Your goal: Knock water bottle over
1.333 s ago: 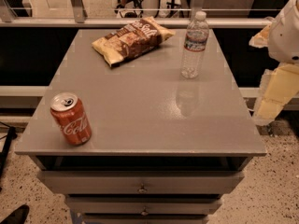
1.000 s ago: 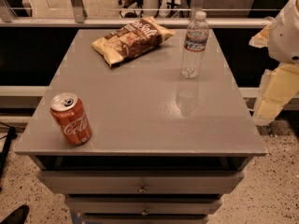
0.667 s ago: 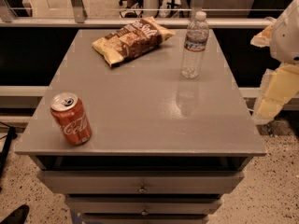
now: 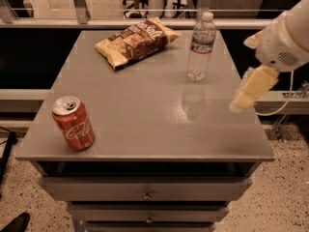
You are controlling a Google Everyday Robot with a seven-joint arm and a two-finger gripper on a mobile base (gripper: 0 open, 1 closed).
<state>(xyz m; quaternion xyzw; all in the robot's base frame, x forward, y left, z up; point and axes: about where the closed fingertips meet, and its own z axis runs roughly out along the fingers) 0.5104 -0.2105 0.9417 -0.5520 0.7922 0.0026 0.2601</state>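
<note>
Water bottle (image 4: 201,47): stands on the far right part of the table (image 4: 145,105), base flat on the top. My gripper (image 4: 247,92) hangs over the table's right edge, nearer the camera than the bottle and well apart from it. It is open.

Handling, my judgement: thin clear ribbed plastic, so the walls will probably give a little under a push. Fill level not readable, so weight is uncertain. Tall on a narrow base, so it should tip readily. The smooth tabletop may let it skid if struck low. No grasp needed. Best contact is high, at the shoulder above the label band.

Orientation: long axis vertical, white cap pointing straight up.

Nearby: chip bag (image 4: 137,41) lies to the bottle's left. Soda can (image 4: 73,123) is at the near left corner, well apart.
</note>
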